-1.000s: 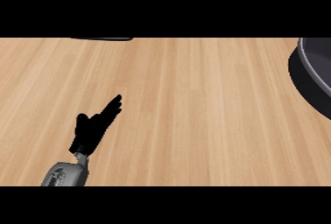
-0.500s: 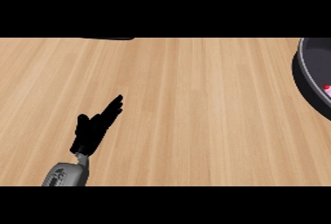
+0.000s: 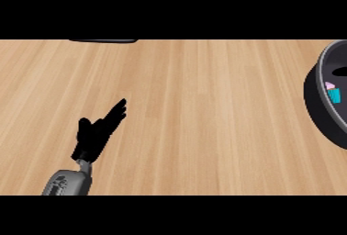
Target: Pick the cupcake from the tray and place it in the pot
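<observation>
The cupcake [image 3: 333, 93] shows inside the pot [image 3: 313, 98] at the counter's right edge, so placing looks nearly done; the left hand [image 3: 93, 137] rests with fingers straight and empty.

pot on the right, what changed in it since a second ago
A cupcake, pink top and teal wrapper, has come further into view inside the pot, where only a bit of its pink top showed before. The other hand's black fingertips show just above it. The left hand stays open at the lower left.

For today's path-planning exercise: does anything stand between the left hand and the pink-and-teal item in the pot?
Nothing visible on the light wooden counter between the black left hand and the pink-and-teal cupcake; only the rim of the dark round pot surrounds it.
</observation>
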